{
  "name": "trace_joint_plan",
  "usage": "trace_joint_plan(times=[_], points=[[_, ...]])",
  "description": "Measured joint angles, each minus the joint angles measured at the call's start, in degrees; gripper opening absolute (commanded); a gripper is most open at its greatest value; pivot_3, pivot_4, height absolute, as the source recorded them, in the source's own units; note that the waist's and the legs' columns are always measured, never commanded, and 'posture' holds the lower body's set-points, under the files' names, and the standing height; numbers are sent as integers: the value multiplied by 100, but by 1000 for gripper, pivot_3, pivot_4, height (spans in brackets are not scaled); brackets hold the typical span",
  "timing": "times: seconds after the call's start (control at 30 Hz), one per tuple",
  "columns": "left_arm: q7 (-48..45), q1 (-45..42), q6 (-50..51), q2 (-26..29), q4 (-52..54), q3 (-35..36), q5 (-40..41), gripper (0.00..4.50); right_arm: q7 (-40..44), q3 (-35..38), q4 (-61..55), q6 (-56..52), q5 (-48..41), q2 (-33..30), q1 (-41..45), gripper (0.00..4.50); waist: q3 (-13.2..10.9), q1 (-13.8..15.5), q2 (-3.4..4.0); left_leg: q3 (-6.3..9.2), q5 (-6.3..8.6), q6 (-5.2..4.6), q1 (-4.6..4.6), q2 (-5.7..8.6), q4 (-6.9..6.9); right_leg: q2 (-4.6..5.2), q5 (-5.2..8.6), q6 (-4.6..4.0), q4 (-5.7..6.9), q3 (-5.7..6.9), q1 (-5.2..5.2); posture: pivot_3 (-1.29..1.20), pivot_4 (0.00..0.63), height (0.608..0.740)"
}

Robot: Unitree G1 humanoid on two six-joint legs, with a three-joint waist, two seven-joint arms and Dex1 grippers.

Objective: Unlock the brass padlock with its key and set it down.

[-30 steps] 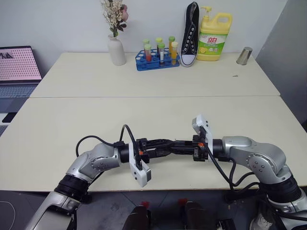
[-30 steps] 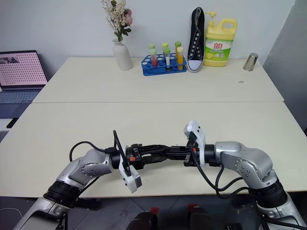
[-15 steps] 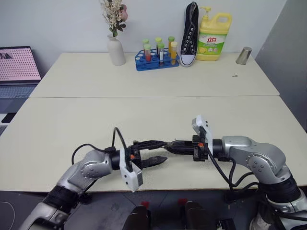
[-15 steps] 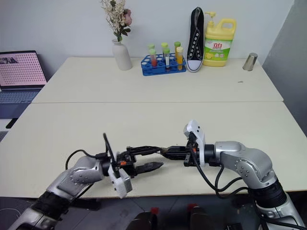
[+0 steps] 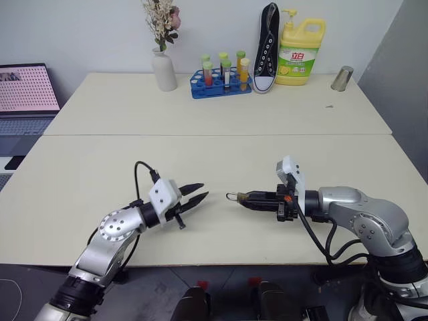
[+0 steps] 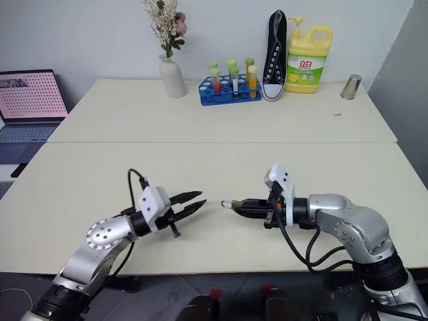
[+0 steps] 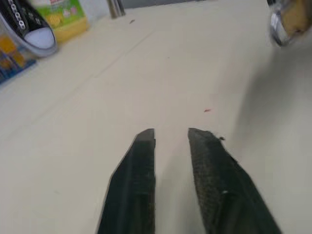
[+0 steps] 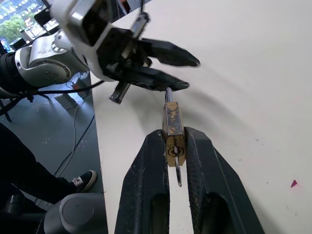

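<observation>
While the right tool (image 8: 174, 146) pinches the brass padlock (image 8: 173, 134) above the table (image 5: 214, 160), the left tool (image 5: 196, 196) hovers nearby, fingers slightly parted and empty.

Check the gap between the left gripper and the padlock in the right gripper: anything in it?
Nothing: bare table separates the left gripper from the brass padlock clamped in the right gripper, seen in both eye views.

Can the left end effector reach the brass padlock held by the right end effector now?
Probably yes. The left end effector points across bare table at the brass padlock, clamped in the right end effector. Nothing lies between them.
</observation>
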State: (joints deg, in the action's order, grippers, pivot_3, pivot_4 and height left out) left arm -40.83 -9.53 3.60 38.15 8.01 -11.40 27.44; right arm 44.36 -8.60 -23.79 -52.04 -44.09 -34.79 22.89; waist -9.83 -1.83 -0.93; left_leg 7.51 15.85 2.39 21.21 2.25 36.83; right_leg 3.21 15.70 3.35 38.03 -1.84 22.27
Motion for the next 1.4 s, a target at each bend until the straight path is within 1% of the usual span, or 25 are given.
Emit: trace_joint_plan(times=[0.03, 0.13, 0.23, 0.3, 0.57, 0.83, 0.93, 1.17, 1.4], points=[[-63, -67, 369, -23, 159, 1, 182, 6, 27, -1, -31, -3, -4, 5, 0, 110, 0, 0, 0, -1, 0, 0, -1, 0, 0, 0, 0, 0, 0, -1, 0, 0, 150, 740], [-154, -226, 1306, -173, 460, 54, 715, 0, 53, 0, -90, -28, -5, 9, -7, 110, 0, -4, 0, -1, 0, 0, -2, 0, -1, -1, 0, 0, 0, -2, 0, 0, 150, 740], [-240, -251, 1905, -291, 710, 59, 1072, 0, 56, 1, -135, -52, -5, 14, -21, 110, 0, -3, 0, -2, 0, 1, -2, -1, -1, -2, 0, 0, -1, -4, 0, 0, 150, 740], [-256, -251, 2121, -364, 799, 60, 1106, 0, 56, 1, -144, -64, -4, 15, -43, 110, 0, 1, 0, -2, 0, 1, -2, -1, -1, -2, 0, 0, -2, -4, 0, 0, 150, 740], [-303, -238, 2491, -580, 1001, 111, 1099, 0, 60, 1, -185, -89, -2, 15, -50, 110, 0, 6, 0, -3, 0, 1, -1, -1, -1, -1, 0, -1, -4, -6, 0, 0, 150, 740], [-484, -133, 2830, -546, 1378, 288, 1163, 0, 86, 0, -184, -88, 9, 10, -50, 110, 0, 9, 0, -4, 0, 1, -1, -1, -1, -1, 0, -1, -5, -7, 0, 0, 150, 740], [-537, -93, 2969, -425, 1526, 396, 1217, 0, 109, -4, -183, -83, 18, 10, -50, 110, 0, 9, 0, -5, 0, 1, -1, -1, -2, -1, 0, -1, -5, -8, 0, 0, 150, 740], [-701, -60, 3374, -306, 1708, 640, 1555, 0, 167, -15, -143, -69, 83, 10, -49, 110, 0, 10, 0, -5, 0, 1, -1, -1, -2, -1, 0, -1, -6, -8, 0, 0, 150, 740], [-400, -231, 3772, -538, 1712, 882, 2005, 0, 182, -54, -120, -44, 180, 18, -49, 110, 0, 12, 0, -4, 0, 2, -1, -1, -1, -1, 0, -1, -6, -7, 0, 0, 150, 740]])
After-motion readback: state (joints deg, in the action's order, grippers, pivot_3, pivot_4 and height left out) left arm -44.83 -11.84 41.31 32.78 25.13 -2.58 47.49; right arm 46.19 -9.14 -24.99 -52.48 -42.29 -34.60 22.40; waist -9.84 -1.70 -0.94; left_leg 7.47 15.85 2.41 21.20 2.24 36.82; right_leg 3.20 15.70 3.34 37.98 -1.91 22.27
